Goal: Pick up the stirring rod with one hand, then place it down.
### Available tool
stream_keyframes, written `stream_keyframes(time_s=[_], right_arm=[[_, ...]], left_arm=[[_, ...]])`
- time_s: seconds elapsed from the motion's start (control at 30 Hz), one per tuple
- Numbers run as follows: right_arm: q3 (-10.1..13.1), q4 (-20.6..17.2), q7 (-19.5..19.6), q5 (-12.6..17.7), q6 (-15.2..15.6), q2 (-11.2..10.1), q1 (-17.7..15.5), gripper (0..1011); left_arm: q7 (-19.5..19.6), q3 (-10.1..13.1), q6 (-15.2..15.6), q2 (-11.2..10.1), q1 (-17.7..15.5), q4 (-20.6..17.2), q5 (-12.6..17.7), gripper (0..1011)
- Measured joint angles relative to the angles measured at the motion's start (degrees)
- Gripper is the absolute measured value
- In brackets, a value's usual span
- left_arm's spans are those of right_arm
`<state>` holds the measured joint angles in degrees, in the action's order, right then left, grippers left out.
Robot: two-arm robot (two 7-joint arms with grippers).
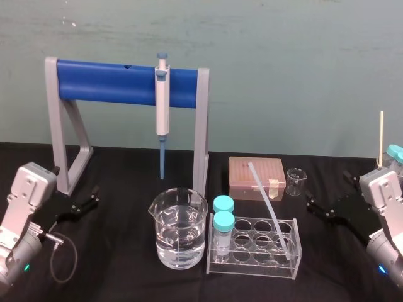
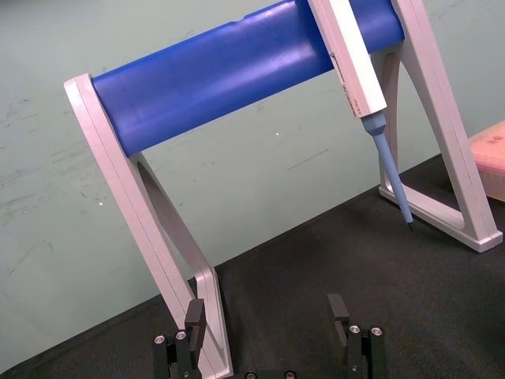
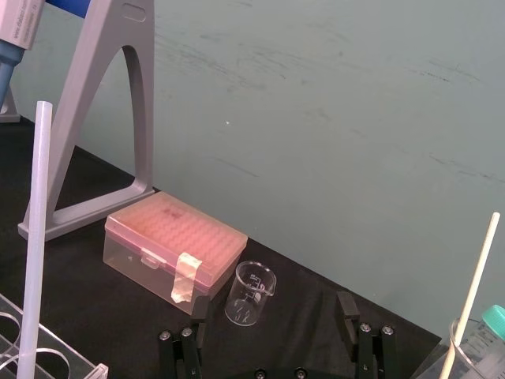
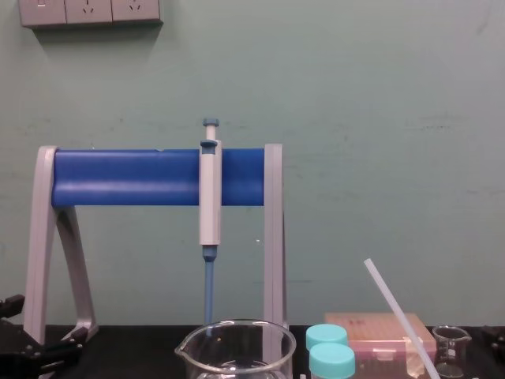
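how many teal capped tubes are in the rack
2, both at the left end of the rack: front tube, rear tube right behind it. None seems hidden.

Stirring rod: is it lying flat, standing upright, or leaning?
Leaning. The stirring rod has its lower end in a hole of the clear tube rack and slants up toward the robot's left.

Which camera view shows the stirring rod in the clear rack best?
The head view: the whole stirring rod shows, leaning in the test tube rack. The right wrist view shows a long part of it, cut at the picture's edge; the chest view shows its upper part from the side.
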<state>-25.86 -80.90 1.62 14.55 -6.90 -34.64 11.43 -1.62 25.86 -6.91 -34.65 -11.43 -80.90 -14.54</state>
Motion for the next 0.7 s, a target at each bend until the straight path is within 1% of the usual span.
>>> stream_keyframes(time_s=[0.7], right_arm=[[0.00,0.00,0.00,0.00,0.00,0.00,0.00,1003]], left_arm=[[0.00,0.00,0.00,0.00,0.00,0.00,0.00,1000]])
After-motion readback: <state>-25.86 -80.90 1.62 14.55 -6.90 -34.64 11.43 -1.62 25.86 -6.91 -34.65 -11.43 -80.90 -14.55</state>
